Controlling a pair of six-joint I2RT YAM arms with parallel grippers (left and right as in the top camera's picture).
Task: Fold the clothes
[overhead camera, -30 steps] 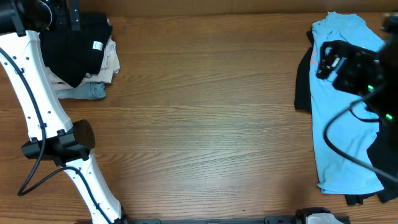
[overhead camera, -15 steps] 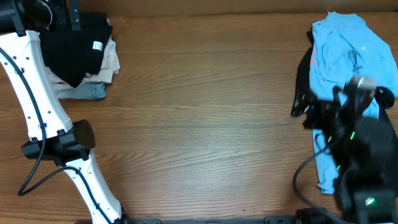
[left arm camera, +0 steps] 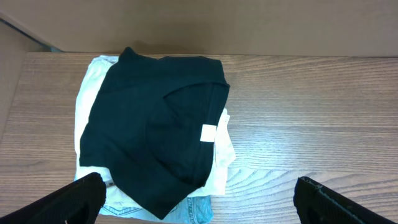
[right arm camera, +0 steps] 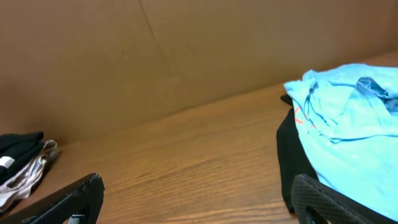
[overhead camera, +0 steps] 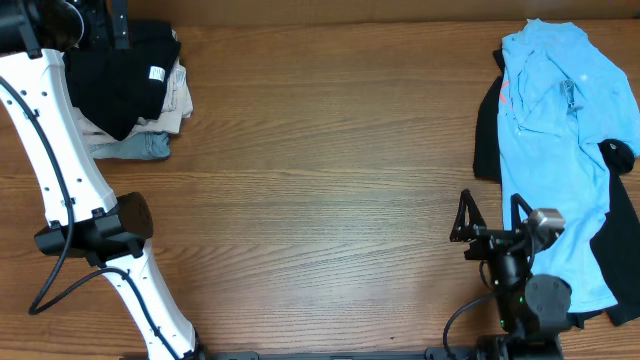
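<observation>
A folded black T-shirt [overhead camera: 115, 80] with a small white neck label [overhead camera: 156, 73] tops a stack at the table's far left. In the left wrist view the black T-shirt [left arm camera: 155, 124] lies just beyond my left gripper [left arm camera: 200, 190], which hangs open above the stack's near edge, holding nothing. A light blue shirt [overhead camera: 555, 130] lies spread and rumpled at the right, over a black garment [overhead camera: 487, 130]. My right gripper [overhead camera: 490, 218] is open near the front edge, left of the blue shirt [right arm camera: 348, 118], with bare wood between its fingers [right arm camera: 323, 199].
Under the black T-shirt are a beige garment [overhead camera: 180, 100] and a pale blue denim piece [overhead camera: 140, 148]. The white left arm [overhead camera: 50, 130] runs along the left side. A brown cardboard wall [right arm camera: 186, 50] backs the table.
My right arm has pulled off the blue shirt and come down to the front edge, leaving the shirt uncovered. The left arm and stack have not moved.
</observation>
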